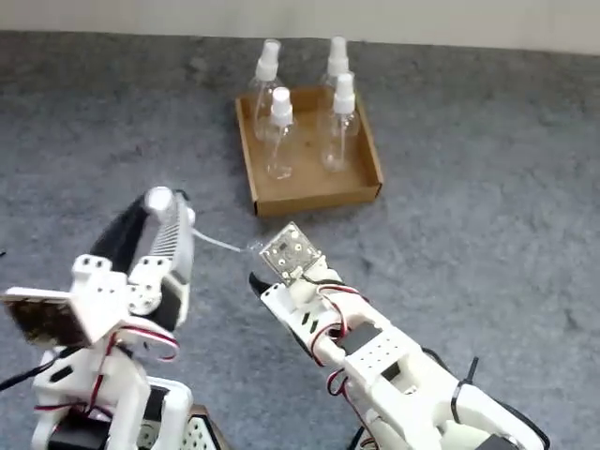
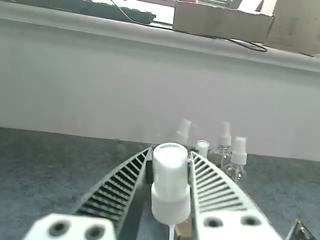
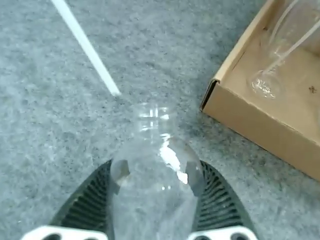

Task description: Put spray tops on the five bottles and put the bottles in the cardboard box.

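— What does the high view give you?

— A shallow brown cardboard box (image 1: 314, 195) on the grey carpeted tabletop (image 1: 487, 244), on the far side from both arms. A front pair of capped bottles (image 1: 280, 141) stands upright inside it. A back pair of capped bottles (image 1: 265, 82) stands at its far edge; I cannot tell whether they are inside or just behind. Nearer, the left hand (image 1: 162, 201) grips a white plastic spray top (image 1: 158, 198), its thin white dip tube (image 1: 220, 243) slanting towards the right hand (image 1: 270, 264). There a circuit board hides the grip.

— And the left wrist view?

— It shows the grip plainly: the ribbed fingers (image 2: 125, 180) are closed on either side of the spray top, cap end up. Beyond it stand the capped bottles, in front of a white wall (image 2: 100, 85).

— The right wrist view?

— Here is what the board hides from above. The right hand clamps a clear plastic bottle (image 3: 155, 175) by its body, one finger on each side. Its uncapped neck points at the tabletop between the dip tube's end and the box's near corner. The tube tip lies near the neck, not in it. The base of a bottle shows inside the box.
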